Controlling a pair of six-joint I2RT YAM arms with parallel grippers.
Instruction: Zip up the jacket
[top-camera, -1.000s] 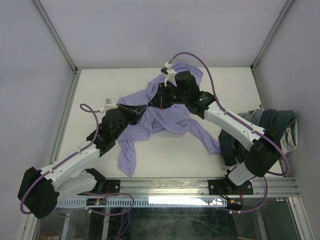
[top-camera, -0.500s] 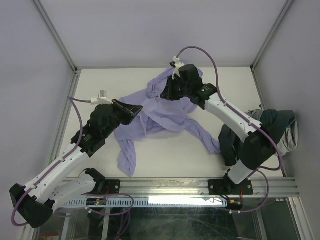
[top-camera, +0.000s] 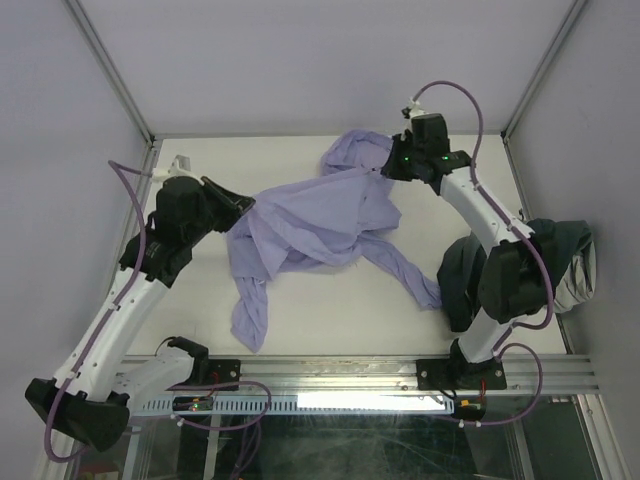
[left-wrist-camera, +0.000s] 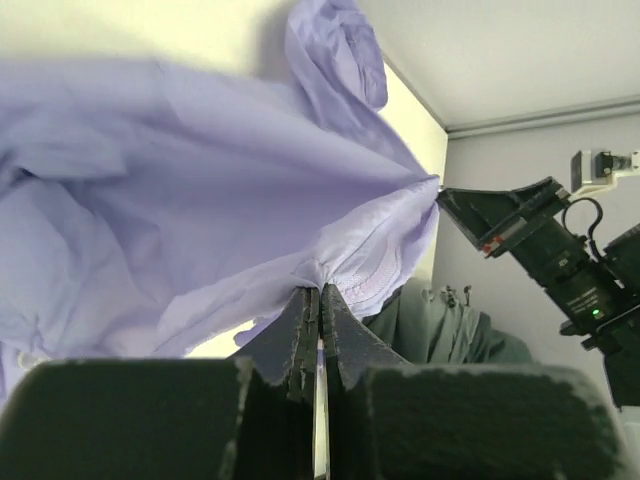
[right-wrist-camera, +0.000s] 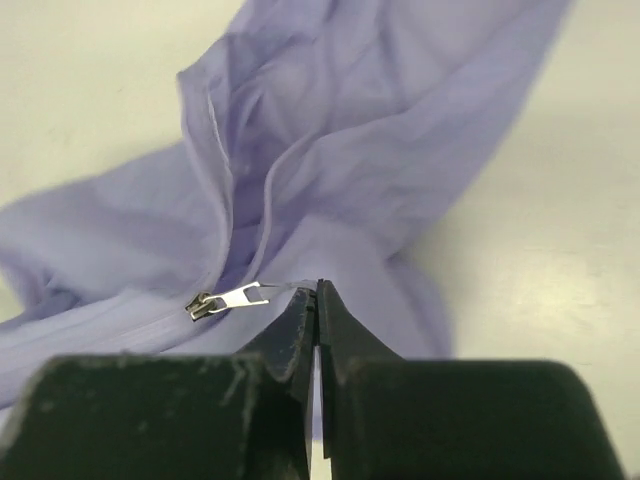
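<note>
Currently, the jacket (top-camera: 320, 215) is lying crumpled across the middle of the table (top-camera: 330, 320), part of it stretching taut between both arms. Left gripper (left-wrist-camera: 318, 298): fingers pressing together on a fold of the cloth. Right gripper (right-wrist-camera: 316, 300): fingers pinching shut on the end of the metal zipper pull (right-wrist-camera: 228, 299). A dark garment (top-camera: 560, 260) is sitting bunched at the table's right side.
</note>
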